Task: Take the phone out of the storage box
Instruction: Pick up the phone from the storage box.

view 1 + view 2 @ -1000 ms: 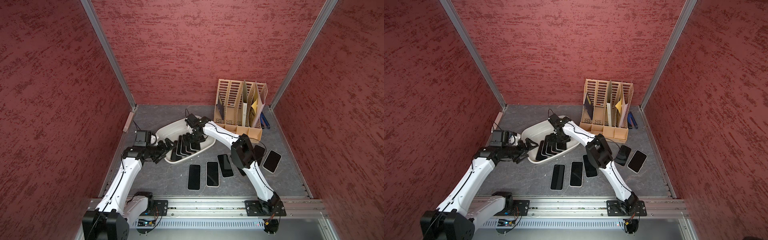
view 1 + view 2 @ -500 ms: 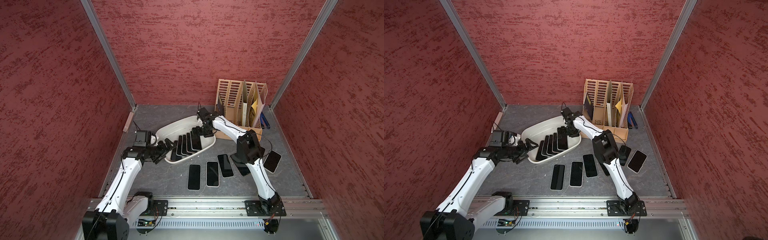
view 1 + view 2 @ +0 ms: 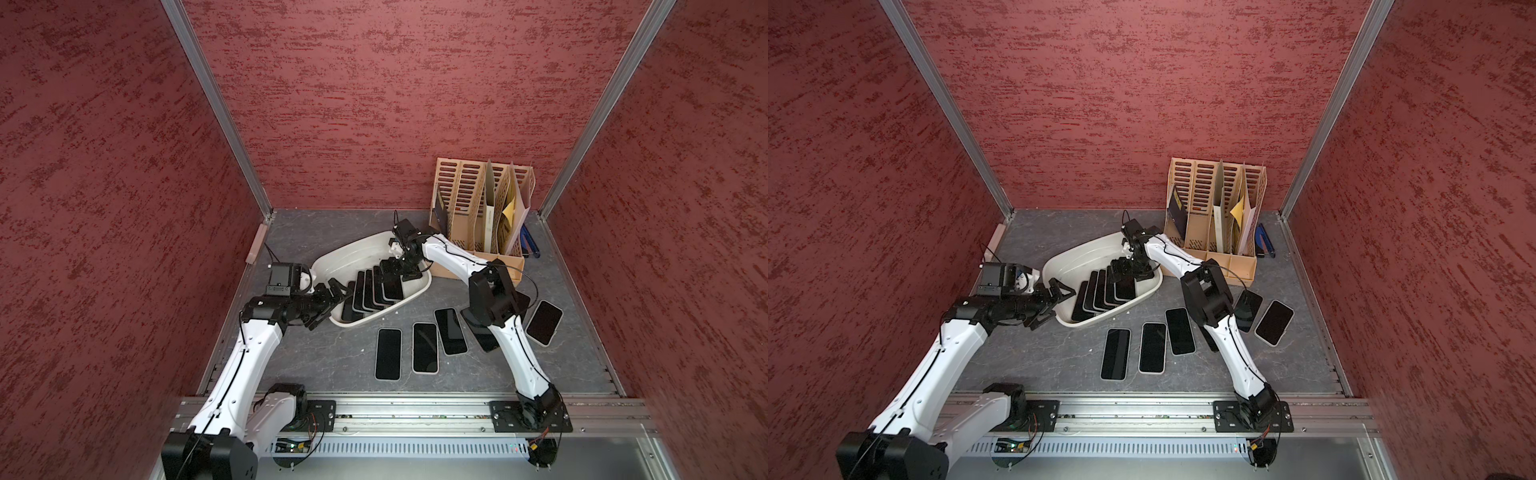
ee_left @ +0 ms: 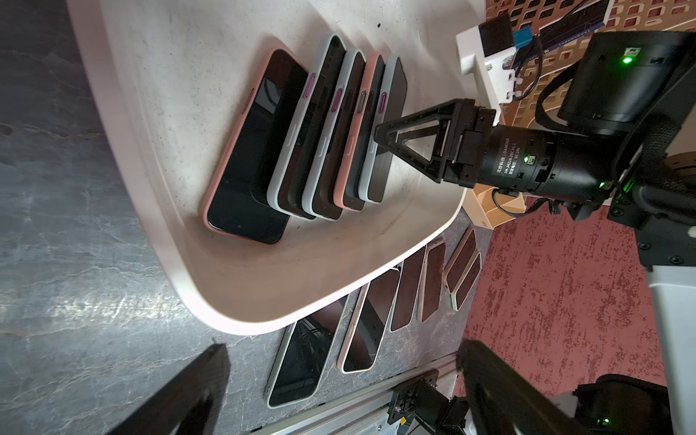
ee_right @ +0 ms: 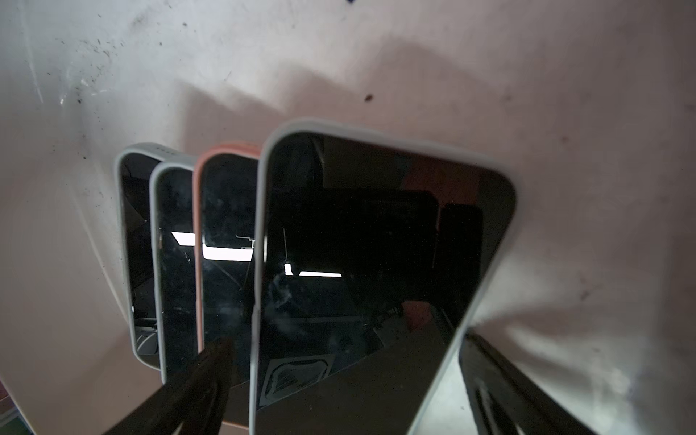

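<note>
Right gripper (image 3: 405, 272): jaws at full spread, nothing gripped. It is lowered into the storage box (image 3: 357, 249) at the 2 o'clock end of the phone row. In the right wrist view its fingers (image 5: 214, 369) stand on either side of the end phone (image 5: 376, 244), a grey-cased unit with a dark screen facing up. The jaws stand wider than the case.

Left gripper (image 3: 328, 303): jaws at full spread, empty. It hovers just beside the box rim at the box's 8 o'clock side, over the table (image 3: 332, 365).

Storage box: white, at 10 o'clock from the table centre. It holds five phones (image 3: 365, 297) leaning on one another with edges overlapped. The end phone overlaps its pink-cased neighbour.

Outside the box: six loose phones (image 3: 424, 347) lie flat, screens up, in a row running from 6 o'clock toward 3 o'clock. The right arm crosses over part of this row.

File organizer (image 3: 478, 208): 1 o'clock, against the back wall.
</note>
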